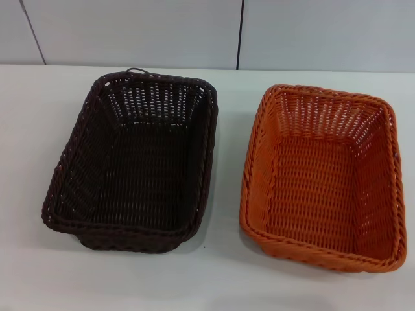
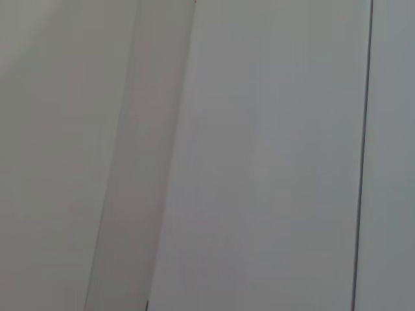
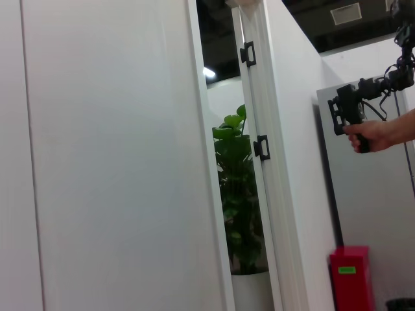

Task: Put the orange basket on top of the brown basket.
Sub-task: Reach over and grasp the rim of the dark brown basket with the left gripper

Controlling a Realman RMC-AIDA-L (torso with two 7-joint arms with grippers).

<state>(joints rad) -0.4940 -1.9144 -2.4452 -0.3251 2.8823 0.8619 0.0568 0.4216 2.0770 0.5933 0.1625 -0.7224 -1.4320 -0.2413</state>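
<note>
In the head view the orange basket [image 1: 324,176] sits on the white table [image 1: 227,278] at the right, empty and upright. The brown basket [image 1: 135,162] sits to its left, empty and upright, a narrow strip of table between them. Neither gripper shows in the head view. The left wrist view shows only pale wall panels. The right wrist view shows wall panels and a room beyond, with no fingers in view.
A white panelled wall [image 1: 130,32] rises behind the table's far edge. In the right wrist view a potted plant [image 3: 237,194], a red box [image 3: 352,277] and a person's hand holding a black device [image 3: 356,120] stand far off.
</note>
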